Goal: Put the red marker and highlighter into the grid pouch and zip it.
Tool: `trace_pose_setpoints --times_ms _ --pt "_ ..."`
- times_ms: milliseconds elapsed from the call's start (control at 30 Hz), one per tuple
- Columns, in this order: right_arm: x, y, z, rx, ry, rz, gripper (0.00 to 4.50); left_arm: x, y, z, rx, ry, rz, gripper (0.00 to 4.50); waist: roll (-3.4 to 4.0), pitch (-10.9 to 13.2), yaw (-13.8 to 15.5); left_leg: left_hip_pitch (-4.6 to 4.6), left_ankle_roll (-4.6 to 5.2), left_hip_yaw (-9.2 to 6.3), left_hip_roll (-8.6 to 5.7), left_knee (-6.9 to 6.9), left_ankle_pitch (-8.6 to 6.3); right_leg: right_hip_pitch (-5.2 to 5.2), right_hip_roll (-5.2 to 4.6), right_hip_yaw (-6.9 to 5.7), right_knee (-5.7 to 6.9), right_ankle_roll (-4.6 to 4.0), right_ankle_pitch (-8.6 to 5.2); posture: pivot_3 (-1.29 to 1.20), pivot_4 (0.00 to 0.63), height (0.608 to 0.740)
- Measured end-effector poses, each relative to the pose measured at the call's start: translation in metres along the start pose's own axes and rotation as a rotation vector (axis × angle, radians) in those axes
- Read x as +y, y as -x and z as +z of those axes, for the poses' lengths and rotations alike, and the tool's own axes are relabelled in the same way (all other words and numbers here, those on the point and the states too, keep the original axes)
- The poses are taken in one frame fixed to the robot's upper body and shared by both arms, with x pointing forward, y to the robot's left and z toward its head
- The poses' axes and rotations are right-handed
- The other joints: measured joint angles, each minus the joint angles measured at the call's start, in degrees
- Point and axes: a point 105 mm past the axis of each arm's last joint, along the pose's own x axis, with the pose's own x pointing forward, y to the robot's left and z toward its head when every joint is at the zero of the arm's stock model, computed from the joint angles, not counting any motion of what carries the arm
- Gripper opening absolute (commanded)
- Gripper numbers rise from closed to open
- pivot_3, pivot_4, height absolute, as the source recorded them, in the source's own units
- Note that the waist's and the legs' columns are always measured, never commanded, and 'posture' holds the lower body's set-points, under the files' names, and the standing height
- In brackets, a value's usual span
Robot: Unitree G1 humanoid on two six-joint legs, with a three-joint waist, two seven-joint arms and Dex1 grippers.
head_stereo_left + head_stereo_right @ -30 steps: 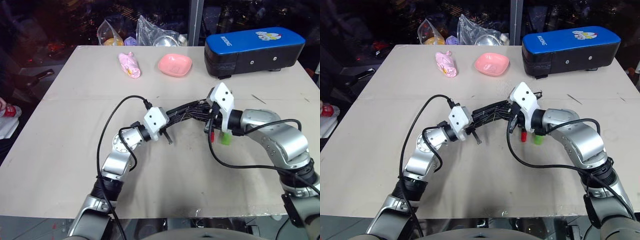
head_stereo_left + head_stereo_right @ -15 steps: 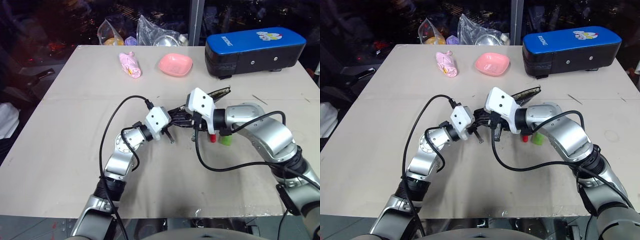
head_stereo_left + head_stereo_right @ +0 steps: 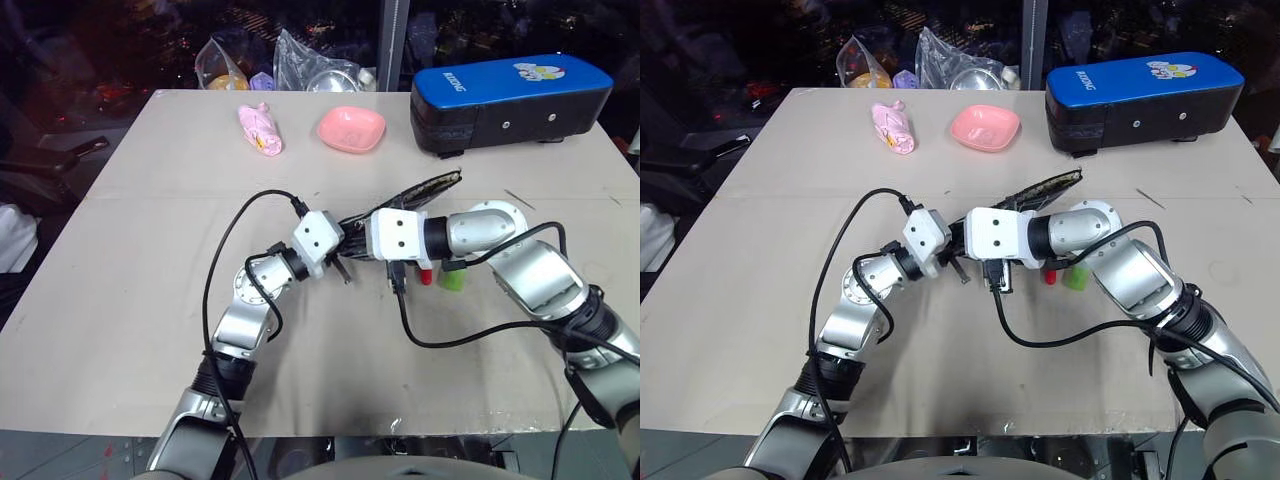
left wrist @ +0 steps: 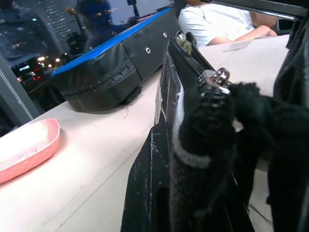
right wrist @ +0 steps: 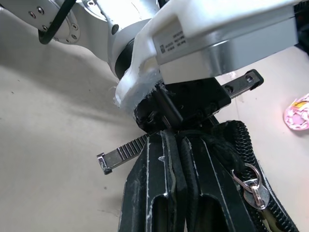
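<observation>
Biggest worry here, I'd say: the grid pouch [image 3: 405, 203] is hanging in the air between both arms, and the red marker [image 3: 425, 274] and highlighter [image 3: 452, 280] are sitting on the table [image 3: 150, 250] just beside and under it, not inside. Both grippers are pinched on one end of the pouch near the zipper, so if the right one drags the slider along now, the pouch could end up zipped with nothing in it. The other risk is the fabric slipping out of one pinch, since the pouch's far end just sticks out unsupported toward the blue-and-black case [image 3: 508, 102], which sits well apart from it.

Pose-wise: the right arm bends in a big hook around the pouch, forearm lying across the table side of it, with the right gripper [image 5: 181, 150] aimed sideways at the other hand, fingers pressed together on the pouch fabric right by the zipper pull [image 5: 251, 186]. The left gripper [image 4: 227, 125] reaches in from the opposite side, fingers likewise closed on the pouch's edge beside the pull.
</observation>
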Motion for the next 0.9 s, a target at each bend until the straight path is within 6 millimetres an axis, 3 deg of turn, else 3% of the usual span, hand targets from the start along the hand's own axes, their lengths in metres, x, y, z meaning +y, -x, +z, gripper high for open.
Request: trace_pose_setpoints --times_ms 33,100,233,433,567,667,767,900 --pt "0.0 0.005 -0.002 -0.013 -0.083 -0.015 0.64 0.0 -0.001 0.001 -0.005 0.002 0.002 0.0 -0.01 0.0 0.15 -0.06 -0.03 -0.08 0.0 0.03 0.02 0.01 -0.03 -0.08 -0.01 0.0 0.0 0.0 0.15 0.716" --pt "0.003 0.012 -0.006 -0.021 -0.177 -0.026 1.26 0.002 -0.002 0.002 -0.007 0.0 0.008 0.0 -0.01 0.0 0.27 -0.17 -0.03 -0.17 -0.01 0.06 0.02 -0.04 -0.07 -0.19 -0.02 -0.01 0.0 0.0 0.15 0.716" --pt "0.001 0.026 -0.013 -0.031 -0.302 -0.138 3.2 0.005 -0.003 0.001 -0.006 0.002 0.022 0.0 0.0 0.0 0.3 -0.51 -0.04 -0.29 -0.02 0.14 0.03 -0.34 -0.08 -0.3 0.03 -0.02 0.01 0.0 0.15 0.716" --pt "0.025 0.069 -0.046 0.06 -0.546 -0.265 3.2 0.008 -0.001 0.0 0.002 -0.001 0.031 0.0 -0.01 0.0 1.26 -0.59 -0.03 -0.39 -0.05 0.13 0.02 -0.33 -0.1 -0.42 -0.04 -0.02 0.01 0.0 0.15 0.716" --pt "0.032 0.094 -0.08 0.173 -0.694 -0.481 3.2 0.011 0.002 -0.001 0.008 -0.008 0.033 0.0 -0.02 -0.01 1.21 -0.53 0.08 -0.43 -0.05 0.13 -0.03 -0.31 -0.06 -0.43 0.03 -0.02 0.01 0.0 0.15 0.716" --pt "0.037 0.092 -0.098 0.215 -0.786 -0.615 3.2 0.014 0.004 0.0 0.009 -0.011 0.04 0.0 -0.02 -0.01 0.94 -0.52 -0.11 -0.43 -0.03 0.12 0.08 -0.32 0.02 -0.4 0.06 -0.01 0.01 0.0 0.15 0.716" --pt "0.039 0.073 -0.103 0.217 -0.832 -0.686 3.2 0.014 0.004 0.0 0.007 -0.011 0.035 0.0 0.0 -0.01 0.73 -0.54 -0.16 -0.45 -0.04 0.11 0.1 -0.33 0.05 -0.4 0.05 -0.01 0.0 0.0 0.15 0.716" --pt "0.039 0.066 -0.116 0.287 -0.877 -0.773 3.2 0.015 0.004 0.001 0.008 -0.015 0.036 0.0 -0.01 -0.01 1.06 -0.57 -0.16 -0.42 -0.08 0.13 0.11 -0.33 0.02 -0.39 0.0 0.0 0.0 0.0 0.15 0.716"
